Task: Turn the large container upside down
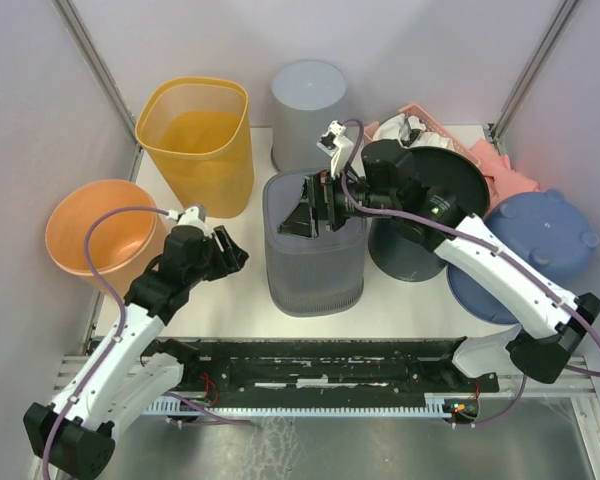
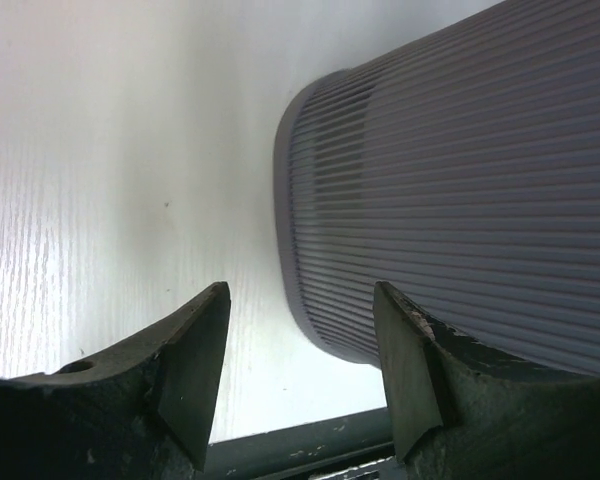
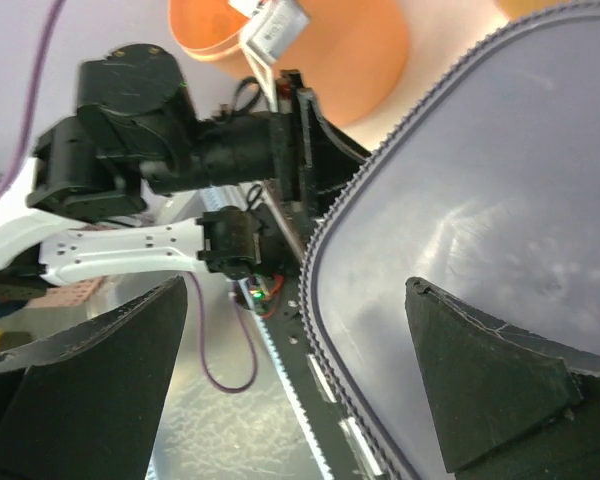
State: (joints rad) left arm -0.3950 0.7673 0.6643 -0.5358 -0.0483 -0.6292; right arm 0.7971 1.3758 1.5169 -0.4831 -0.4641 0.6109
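The big grey bin [image 1: 315, 270] stands upside down on the desk [image 1: 400, 295], mouth down; my right claw [image 1: 318, 205] is over its upturned bottom, spread wide; my left claw [image 1: 230, 250] hangs just beside its left wall, parted, gripping nothing.

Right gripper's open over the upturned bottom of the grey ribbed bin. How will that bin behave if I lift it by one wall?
The grey ribbed bin looks like thin, empty plastic, so probably light. Gripped by the right gripper on one wall only, it will likely swing and tilt. The ribs should aid grip outside; the smooth inside may slip.
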